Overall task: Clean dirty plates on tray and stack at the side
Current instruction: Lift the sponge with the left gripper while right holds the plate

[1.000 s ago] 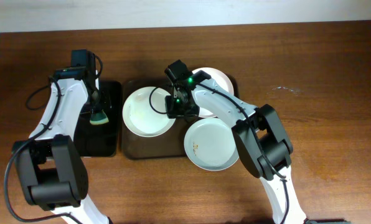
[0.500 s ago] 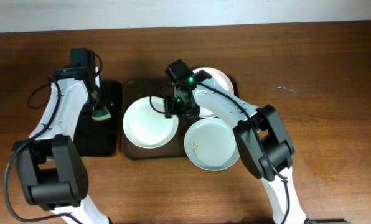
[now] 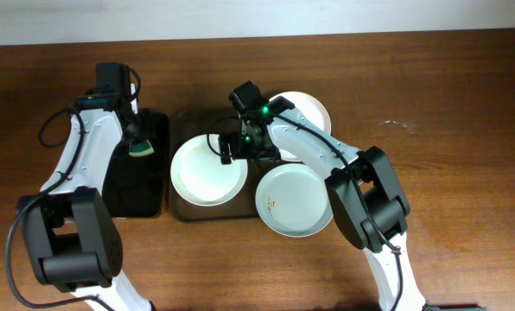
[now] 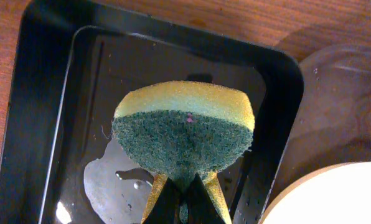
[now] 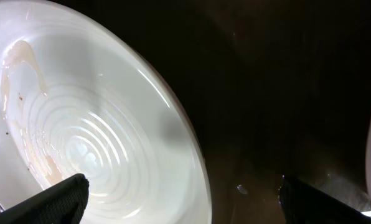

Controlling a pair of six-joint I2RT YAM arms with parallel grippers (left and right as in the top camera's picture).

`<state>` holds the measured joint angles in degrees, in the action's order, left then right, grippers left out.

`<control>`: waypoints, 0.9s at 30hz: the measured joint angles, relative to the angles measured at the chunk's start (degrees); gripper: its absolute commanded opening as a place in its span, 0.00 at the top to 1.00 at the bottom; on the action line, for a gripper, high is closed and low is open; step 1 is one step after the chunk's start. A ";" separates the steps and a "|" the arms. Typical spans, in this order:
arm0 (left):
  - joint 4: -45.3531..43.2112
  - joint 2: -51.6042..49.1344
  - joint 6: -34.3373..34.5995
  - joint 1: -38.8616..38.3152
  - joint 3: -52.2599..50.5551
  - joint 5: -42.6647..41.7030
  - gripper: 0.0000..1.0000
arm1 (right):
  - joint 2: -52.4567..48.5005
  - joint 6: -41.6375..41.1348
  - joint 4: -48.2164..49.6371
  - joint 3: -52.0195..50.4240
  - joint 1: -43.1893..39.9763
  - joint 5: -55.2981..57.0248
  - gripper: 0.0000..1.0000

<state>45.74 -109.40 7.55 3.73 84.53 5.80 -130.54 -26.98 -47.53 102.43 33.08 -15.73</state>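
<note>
Three plates lie on the brown tray. A white plate with brownish smears sits at its left. Another white plate is at the back right. A white plate with brown specks overhangs the front right rim. My right gripper is open over the left plate's right rim, one finger above the plate and the other above the bare tray floor. My left gripper is shut on a yellow-and-green sponge, held above the black tray.
The narrow black tray stands left of the brown tray and holds a puddle of water. Bare wooden table spreads to the right and along the front.
My right gripper has opened and let go of the left white plate, which has settled a little toward the front on the tray. The left gripper has carried the sponge slightly toward the back.
</note>
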 measured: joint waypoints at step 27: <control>0.76 0.00 0.00 0.00 0.00 -3.45 0.99 | 0.00 0.00 0.00 0.00 0.00 0.00 0.01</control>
<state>46.50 -109.40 7.55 3.73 84.53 2.35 -130.54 -26.98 -47.53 102.43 33.08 -15.73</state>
